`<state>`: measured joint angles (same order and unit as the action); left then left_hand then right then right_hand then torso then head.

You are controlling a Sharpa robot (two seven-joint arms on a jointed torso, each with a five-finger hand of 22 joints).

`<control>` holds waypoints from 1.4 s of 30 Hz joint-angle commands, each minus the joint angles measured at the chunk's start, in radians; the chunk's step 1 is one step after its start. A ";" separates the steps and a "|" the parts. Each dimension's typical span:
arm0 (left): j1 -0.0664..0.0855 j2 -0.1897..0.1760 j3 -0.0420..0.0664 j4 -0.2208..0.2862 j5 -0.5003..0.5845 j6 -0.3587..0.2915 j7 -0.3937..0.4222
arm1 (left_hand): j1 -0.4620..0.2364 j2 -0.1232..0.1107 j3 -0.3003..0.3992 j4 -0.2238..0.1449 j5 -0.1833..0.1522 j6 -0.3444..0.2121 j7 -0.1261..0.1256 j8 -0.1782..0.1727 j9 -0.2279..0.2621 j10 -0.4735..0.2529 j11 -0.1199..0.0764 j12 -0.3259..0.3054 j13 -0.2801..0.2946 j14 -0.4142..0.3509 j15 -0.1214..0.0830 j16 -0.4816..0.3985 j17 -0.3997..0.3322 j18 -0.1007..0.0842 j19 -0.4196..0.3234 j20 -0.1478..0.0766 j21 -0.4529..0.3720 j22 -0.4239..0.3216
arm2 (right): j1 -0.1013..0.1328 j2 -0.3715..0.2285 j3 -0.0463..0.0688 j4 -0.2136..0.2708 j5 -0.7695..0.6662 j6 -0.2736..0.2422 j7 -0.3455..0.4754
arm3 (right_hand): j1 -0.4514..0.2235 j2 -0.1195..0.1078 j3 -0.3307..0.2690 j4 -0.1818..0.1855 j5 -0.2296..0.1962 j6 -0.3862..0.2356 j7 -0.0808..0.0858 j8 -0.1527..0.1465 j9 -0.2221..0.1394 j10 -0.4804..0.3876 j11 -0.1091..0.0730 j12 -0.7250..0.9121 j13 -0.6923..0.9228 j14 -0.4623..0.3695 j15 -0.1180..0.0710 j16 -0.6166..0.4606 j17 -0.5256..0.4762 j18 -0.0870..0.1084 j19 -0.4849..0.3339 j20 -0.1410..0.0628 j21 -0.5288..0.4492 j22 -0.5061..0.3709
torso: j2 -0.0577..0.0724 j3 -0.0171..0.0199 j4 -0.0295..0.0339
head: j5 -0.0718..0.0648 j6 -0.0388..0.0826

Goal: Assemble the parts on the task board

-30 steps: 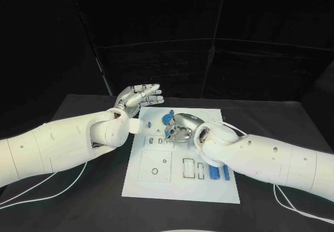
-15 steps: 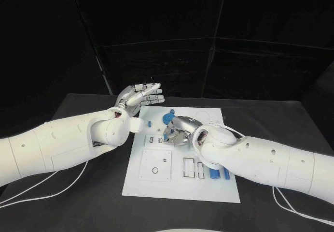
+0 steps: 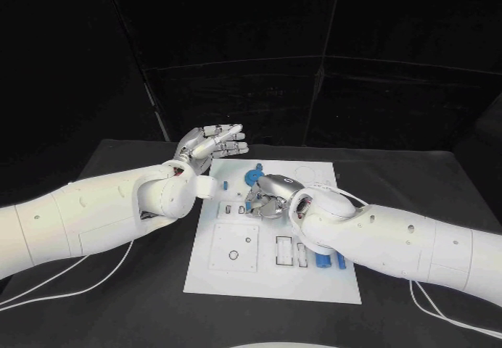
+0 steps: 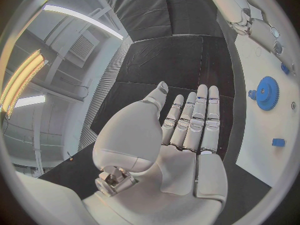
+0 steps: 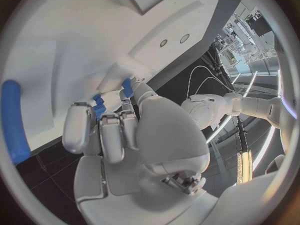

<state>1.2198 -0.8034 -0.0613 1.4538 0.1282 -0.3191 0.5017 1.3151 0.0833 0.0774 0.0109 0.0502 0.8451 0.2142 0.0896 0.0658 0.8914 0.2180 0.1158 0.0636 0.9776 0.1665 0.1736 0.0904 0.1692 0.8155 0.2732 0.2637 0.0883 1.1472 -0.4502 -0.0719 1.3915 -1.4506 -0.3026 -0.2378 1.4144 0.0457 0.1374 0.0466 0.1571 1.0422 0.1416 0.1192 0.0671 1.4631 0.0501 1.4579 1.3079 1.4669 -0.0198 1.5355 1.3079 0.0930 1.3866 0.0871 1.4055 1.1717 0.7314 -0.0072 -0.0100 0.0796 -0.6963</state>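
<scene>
Right hand (image 3: pixel 269 194) held above the middle of the white task board (image 3: pixel 236 279), fingers curled in over the small slots there; in the right wrist view, small blue part (image 5: pixel 99 103) at the fingertips (image 5: pixel 112 127), above the board, apparently pinched, though how firmly cannot be told. Left hand (image 3: pixel 210 147) raised off the far-left corner of the board, fingers straight and close side by side, nothing in it, palm bare in the left wrist view. Blue gear (image 3: pixel 251 178) flat on the far part of the board, just beyond the right hand; a small blue block (image 3: pixel 230 184) to its left. Two blue pegs (image 3: pixel 331 260) lying side by side at the near right of the board, partly behind the right forearm. Judged by look: moulded plastic pieces, light, stiff, smooth enough to slip or twist between metal fingertips, unlikely to break but easy to flick away. Best taken by the flat opposite sides for the small block, by the rim or hub for the gear, across the middle of the shaft for the pegs. Seating into a slot likely to need square alignment and gentle downward pressure rather than force; board itself thin and light, perhaps apt to slide, so worth steadying with the free left hand.
</scene>
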 commanded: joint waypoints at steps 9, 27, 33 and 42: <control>0.002 0.002 0.001 0.000 -0.002 0.010 0.007 | -0.002 -0.009 0.001 -0.005 0.004 -0.006 0.053 -0.002 0.000 -0.003 -0.002 -0.004 0.000 0.005 0.002 -0.004 -0.001 0.012 0.004 0.002 -0.004 -0.002 | -0.004 -0.005 -0.005 0.004 -0.011 0.047 -0.012 | -0.005 -0.027 0.005 -0.003 -0.005 0.002 -0.004 -0.003 0.000 -0.008 0.003 -0.009 0.126 0.083 -0.001 -0.007 0.163 -0.015 -0.004 0.001 -0.002 -0.004 | 0.000 0.0002 -0.0004 | 0.000 -0.002; 0.002 -0.001 0.001 0.000 -0.002 0.012 0.007 | -0.002 -0.009 0.001 -0.005 0.004 -0.006 0.053 -0.002 0.000 -0.003 -0.002 -0.004 0.000 0.005 0.002 -0.004 -0.001 0.012 0.004 0.002 -0.004 -0.002 | -0.010 -0.006 -0.006 0.007 -0.027 0.003 -0.022 | -0.020 -0.063 0.012 -0.007 -0.001 -0.068 0.022 -0.037 -0.003 -0.034 0.025 -0.032 0.102 0.084 0.017 -0.005 0.166 -0.015 -0.006 0.015 -0.004 -0.007 | 0.000 0.0003 -0.0011 | 0.002 0.003; 0.002 -0.002 0.001 0.001 -0.002 0.012 0.007 | -0.002 -0.009 0.001 -0.005 0.004 -0.006 0.053 -0.002 0.000 -0.003 -0.002 -0.004 0.000 0.005 0.002 -0.004 -0.001 0.012 0.004 0.002 -0.004 -0.002 | -0.011 -0.004 -0.006 0.006 -0.028 -0.014 -0.022 | -0.029 -0.072 0.010 -0.004 -0.004 -0.077 0.025 -0.039 -0.002 -0.038 0.029 -0.036 0.098 0.083 0.021 -0.005 0.167 -0.014 -0.007 0.019 -0.004 -0.008 | 0.000 -0.0004 -0.0006 | 0.000 0.004; 0.002 -0.002 0.001 0.000 -0.002 0.012 0.005 | -0.002 -0.009 0.001 -0.005 0.004 -0.006 0.053 -0.002 0.000 -0.003 -0.002 -0.004 0.000 0.005 0.002 -0.004 -0.001 0.012 0.004 0.002 -0.004 -0.002 | -0.014 -0.003 -0.006 0.004 -0.028 -0.046 -0.021 | -0.060 -0.090 -0.015 0.013 -0.016 -0.093 0.027 -0.040 0.000 -0.045 0.032 -0.042 0.090 0.083 0.024 -0.005 0.167 -0.014 -0.008 0.023 -0.005 -0.009 | 0.000 -0.0004 -0.0003 | 0.000 0.004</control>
<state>1.2198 -0.8050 -0.0614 1.4532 0.1282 -0.3183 0.5010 1.3151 0.0833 0.0774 0.0109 0.0502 0.8451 0.2142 0.0896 0.0658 0.8914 0.2180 0.1158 0.0636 0.9776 0.1665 0.1736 0.0904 0.1692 0.8155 0.2732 0.2637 0.0876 1.1340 -0.4534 -0.0761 1.3966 -1.4729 -0.3249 -0.2488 1.3628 -0.0425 0.1269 0.0574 0.1488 0.9569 0.1685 0.0861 0.0673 1.4253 0.0803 1.4192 1.3081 1.4667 -0.0052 1.5312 1.3075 0.0929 1.3792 0.1017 1.4055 1.1639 0.7310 -0.0073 -0.0105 0.0798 -0.6920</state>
